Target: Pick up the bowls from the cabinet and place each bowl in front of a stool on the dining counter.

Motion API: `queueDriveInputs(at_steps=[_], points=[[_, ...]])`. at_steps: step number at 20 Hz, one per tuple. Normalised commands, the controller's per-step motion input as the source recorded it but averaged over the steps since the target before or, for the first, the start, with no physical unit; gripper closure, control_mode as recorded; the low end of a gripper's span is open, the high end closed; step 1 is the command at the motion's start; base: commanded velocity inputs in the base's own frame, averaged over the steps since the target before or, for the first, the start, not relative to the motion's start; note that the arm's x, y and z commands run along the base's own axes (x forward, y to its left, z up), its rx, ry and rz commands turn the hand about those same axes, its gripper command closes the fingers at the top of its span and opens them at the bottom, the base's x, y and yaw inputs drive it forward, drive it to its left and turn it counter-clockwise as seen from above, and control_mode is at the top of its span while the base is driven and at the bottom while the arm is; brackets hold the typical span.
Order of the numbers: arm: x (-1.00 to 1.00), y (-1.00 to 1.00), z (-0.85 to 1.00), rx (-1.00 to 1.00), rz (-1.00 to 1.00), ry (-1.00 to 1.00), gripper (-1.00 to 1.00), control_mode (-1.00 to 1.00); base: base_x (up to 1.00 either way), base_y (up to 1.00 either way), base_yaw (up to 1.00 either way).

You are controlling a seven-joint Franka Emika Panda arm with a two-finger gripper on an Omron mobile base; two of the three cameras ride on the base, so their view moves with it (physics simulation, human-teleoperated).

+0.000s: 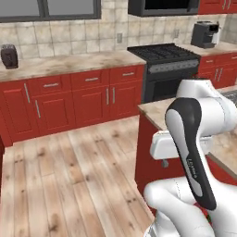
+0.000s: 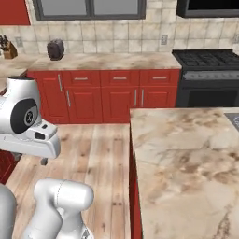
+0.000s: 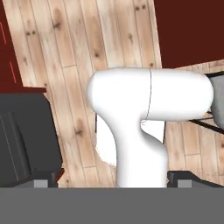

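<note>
The bowls are out of view. My gripper point(image 3: 113, 181) points down at the wood floor, and its two dark fingertips point(image 3: 41, 183) stand far apart with nothing between them. The arm is folded close over the base, beside the near corner of the dining counter point(image 1: 157, 110) point(image 2: 186, 154), whose marble top is bare where it shows. In the hand view, the grey seat and a thin dark leg of a stool point(image 3: 217, 105) show at the right edge. A bright red corner of a wall cabinet point(image 2: 13, 11) shows at the top left of the right base view.
Across the wood floor point(image 1: 69, 176) runs the wall counter with red drawer units point(image 1: 83, 97), a dark toaster point(image 1: 9, 55) and a knife block point(image 2: 7, 49). A black stove point(image 1: 169, 60) and a coffee machine point(image 1: 205, 34) stand at the back right. The island's red base point(image 3: 192, 30) is close by.
</note>
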Motion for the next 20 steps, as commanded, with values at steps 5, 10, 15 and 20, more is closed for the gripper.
queueDriveInputs(at_steps=[5, 10, 15, 20], points=[[0.00, 0.00, 0.00, 0.00, 0.00, 0.00, -1.00, 1.00, 1.00, 0.62, -0.09], [0.00, 0.00, 0.00, 0.00, 0.00, 0.00, -1.00, 1.00, 1.00, 0.23, 0.00], [0.00, 0.00, 0.00, 0.00, 0.00, 0.00, -1.00, 1.00, 1.00, 0.09, 0.02], [0.00, 0.00, 0.00, 0.00, 0.00, 0.00, -1.00, 1.00, 1.00, 0.04, 0.01]])
